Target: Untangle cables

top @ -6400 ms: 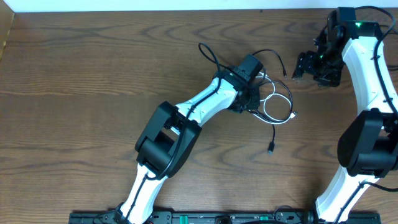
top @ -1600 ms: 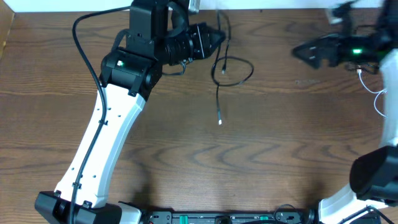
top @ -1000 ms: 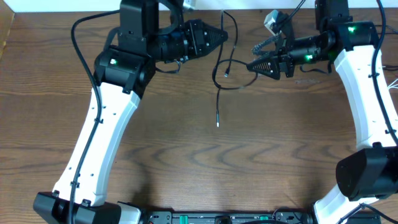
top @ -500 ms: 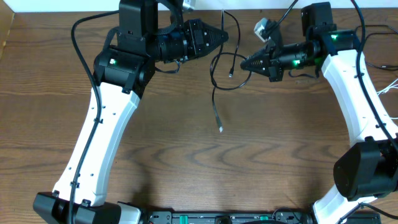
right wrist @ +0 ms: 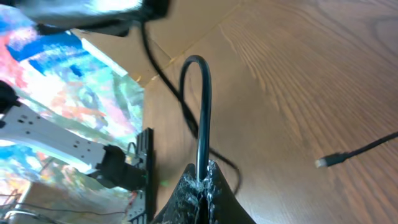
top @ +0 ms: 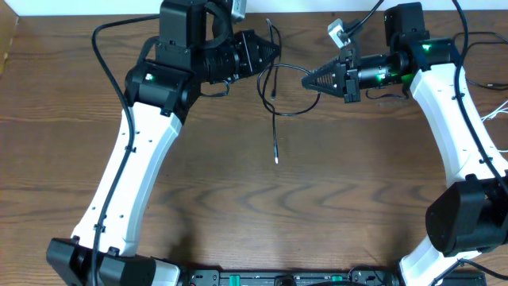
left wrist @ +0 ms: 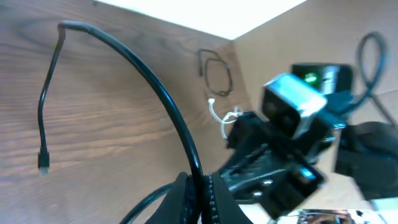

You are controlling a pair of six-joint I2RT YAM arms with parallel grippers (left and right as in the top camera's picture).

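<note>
Judging from how things lie, the separating is mostly done. The left gripper [top: 272, 52] is clamped narrow on the thin black cable [top: 275, 127], lifted over the dark brown wooden table [top: 357, 199] near its far edge. The left wrist view shows its fingers [left wrist: 184, 190] pinched tight around that cord, which arches up and away to a small plug. In the overhead view the cable drops from the left gripper, bows into an open loop and trails toward the near side, ending in its small plug end [top: 275, 161]. The right gripper [top: 312, 79] is closed on the loop's right side, and its wrist view shows the cord [right wrist: 203, 112] rising from between the shut fingers. Well apart, at the table's right edge, lies the thin white cable [top: 495, 114], touching neither gripper nor the black cord. What seems left is laying the black cable down straight and letting go; whether any twist remains in its loop I cannot tell.

Against 6.4 s ago, the black and white cords no longer sit as one bundle at mid-table under the left gripper. The right gripper, at the right edge with the white cord 1.6 s ago, has come left and taken the black loop. In the last half second the plug has shifted slightly left.
</note>
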